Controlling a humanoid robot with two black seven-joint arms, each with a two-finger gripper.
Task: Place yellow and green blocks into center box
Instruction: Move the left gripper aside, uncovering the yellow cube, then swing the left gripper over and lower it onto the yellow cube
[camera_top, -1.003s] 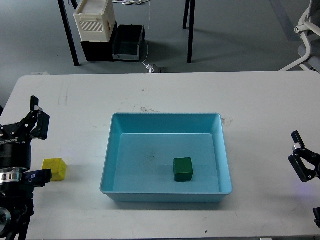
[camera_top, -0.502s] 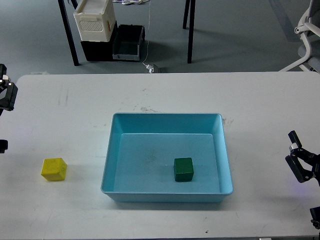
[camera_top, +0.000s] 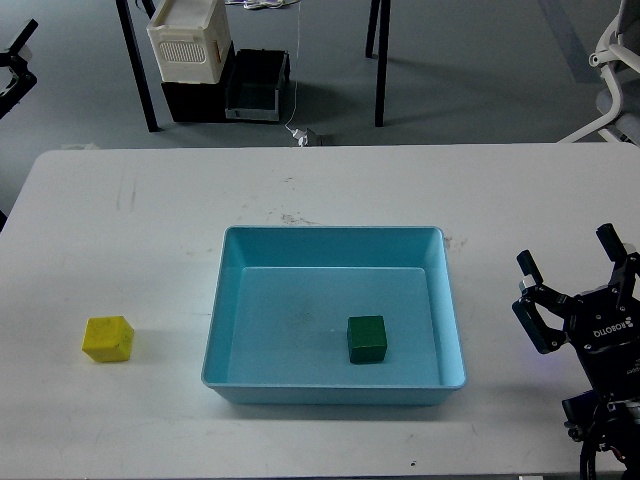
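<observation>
The green block (camera_top: 366, 338) lies inside the light blue box (camera_top: 330, 233) at the table's center, toward the box's front right. The yellow block (camera_top: 108, 338) sits on the white table to the left of the box. My right gripper (camera_top: 570, 262) is raised at the table's right side, open and empty, well apart from the box. My left gripper (camera_top: 14, 62) shows only as a dark part at the upper left edge of the view, far from the yellow block. Its fingers are mostly cut off.
The white table (camera_top: 330, 180) spans the view. Beyond its far edge stand a white crate (camera_top: 188, 40) on black bins, black table legs (camera_top: 380, 60) and a white chair (camera_top: 615, 70) at the far right.
My left arm has swung up and away from the yellow block to the upper left edge. My right arm has moved further into view, its fingers spread. The blocks have not moved.
</observation>
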